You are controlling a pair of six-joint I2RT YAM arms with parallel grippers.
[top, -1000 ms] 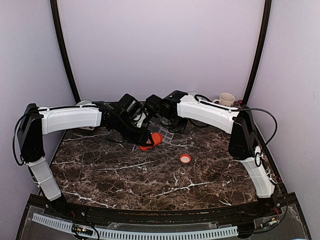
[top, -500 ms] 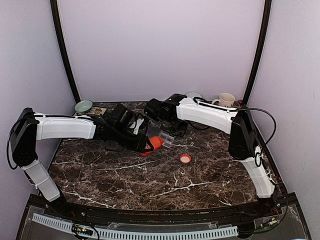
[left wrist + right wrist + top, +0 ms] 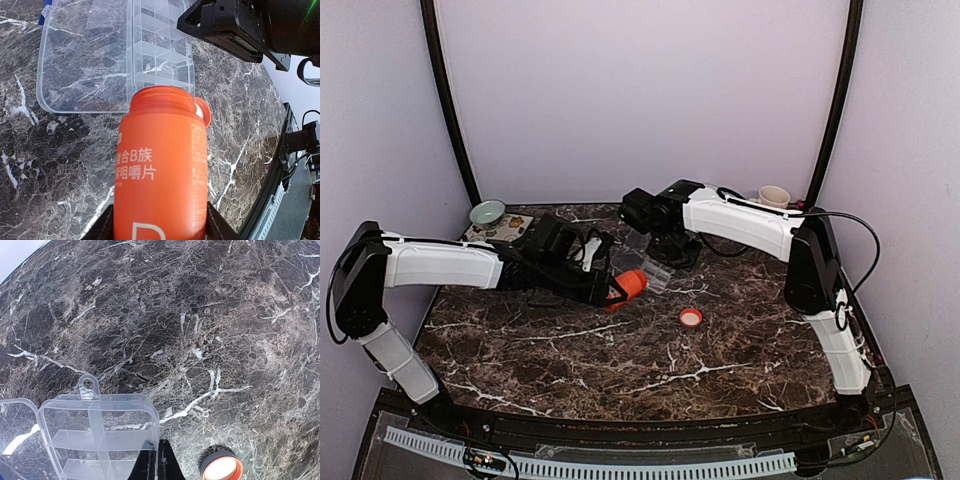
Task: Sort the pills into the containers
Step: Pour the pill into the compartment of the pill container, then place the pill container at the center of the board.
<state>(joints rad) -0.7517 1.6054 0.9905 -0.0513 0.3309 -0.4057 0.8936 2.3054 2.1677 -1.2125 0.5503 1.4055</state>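
Note:
An orange bottle (image 3: 160, 175) with no cap lies tilted in my left gripper (image 3: 157, 231), which is shut on its body. Its open mouth points at the clear organiser box (image 3: 161, 47), the containers, whose hinged lid (image 3: 85, 60) is open, held up off the table with the box. In the top view the bottle (image 3: 631, 284) sits just left of the box (image 3: 657, 272). My right gripper (image 3: 158, 460) is shut on the near right wall of the box (image 3: 100, 435). No pills show.
The bottle's grey and orange cap (image 3: 691, 317) lies upside down on the marble table, to the right of the box, also near my right fingers (image 3: 220, 468). A green bowl (image 3: 487, 212) stands at the back left, a mug (image 3: 774, 196) at the back right.
My left arm has turned a little, with the bottle still close to the box. The right arm has shifted a little to the right, still on the box.

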